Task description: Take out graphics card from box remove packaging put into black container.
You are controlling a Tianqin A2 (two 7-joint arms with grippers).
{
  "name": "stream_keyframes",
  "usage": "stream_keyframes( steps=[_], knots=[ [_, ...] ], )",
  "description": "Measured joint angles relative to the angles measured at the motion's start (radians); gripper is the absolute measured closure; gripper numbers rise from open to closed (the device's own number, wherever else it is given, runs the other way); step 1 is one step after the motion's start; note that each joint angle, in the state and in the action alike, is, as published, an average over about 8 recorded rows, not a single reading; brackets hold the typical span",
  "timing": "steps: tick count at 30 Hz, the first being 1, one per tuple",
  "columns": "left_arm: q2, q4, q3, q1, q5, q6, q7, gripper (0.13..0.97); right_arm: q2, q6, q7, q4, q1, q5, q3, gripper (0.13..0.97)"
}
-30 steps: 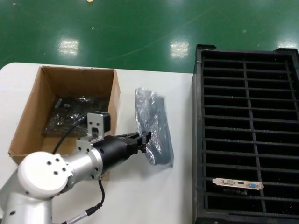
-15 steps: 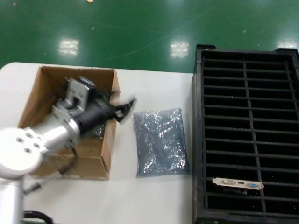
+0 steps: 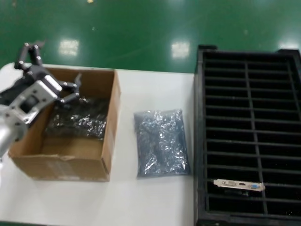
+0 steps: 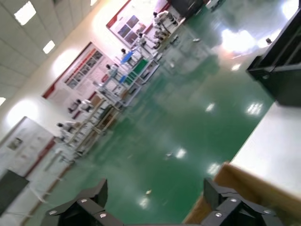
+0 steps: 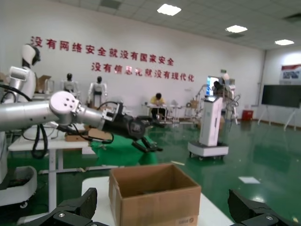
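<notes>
One card [image 3: 237, 184] already sits in the black crate [image 3: 248, 136], lower right; an empty bag [image 3: 162, 142] lies mid-frame. The left claw [image 3: 52, 69] — wide open, empty — hovers over the box [image 3: 111, 123], upper left. Next: reach down for the wrapped card [image 3: 76, 118] inside. The right claw [image 5: 164, 212] is wide open too.

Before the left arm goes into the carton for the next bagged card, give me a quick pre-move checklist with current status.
1. Left gripper open, empty: ok.
2. Left gripper above the cardboard carton: ok.
3. Bagged card in the carton, unobstructed: ok.
4. Empty bag flat on the table, apart from the carton: ok.
5. Graphics card slotted in the black crate: ok.
6. Right gripper open, off the workspace: ok.
</notes>
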Motion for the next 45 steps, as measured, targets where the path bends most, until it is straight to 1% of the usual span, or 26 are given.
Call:
stream_keyframes(
  steps=[1,4,9,10,18,27,45],
  knots=[
    [0.001,0.001,0.001,0.003,-0.008,-0.003,0.0,0.49,-0.006,0.012,0.002,0.005,-0.005,-0.006,0.002,0.129],
    [0.007,0.005,0.005,0.012,-0.038,-0.012,-0.006,0.42,-0.028,0.058,0.011,0.024,-0.024,-0.029,0.009,0.129],
    [0.01,0.006,0.014,0.039,-0.096,-0.042,0.002,0.304,-0.073,0.151,0.028,0.062,-0.061,-0.075,0.024,0.129],
    [0.01,0.006,0.016,0.045,-0.108,-0.048,0.004,0.304,-0.082,0.171,0.032,0.07,-0.07,-0.085,0.027,0.129],
    [0.014,0.006,0.034,0.096,-0.212,-0.104,0.021,0.186,-0.162,0.336,0.062,0.138,-0.136,-0.167,0.053,0.129],
    [0.018,0.006,0.053,0.153,-0.329,-0.167,0.039,0.134,-0.252,0.521,0.096,0.214,-0.212,-0.259,0.082,0.129],
    [0.027,0.006,0.092,0.267,-0.564,-0.293,0.076,0.132,-0.431,0.894,0.165,0.368,-0.363,-0.443,0.141,0.129]
  ],
)
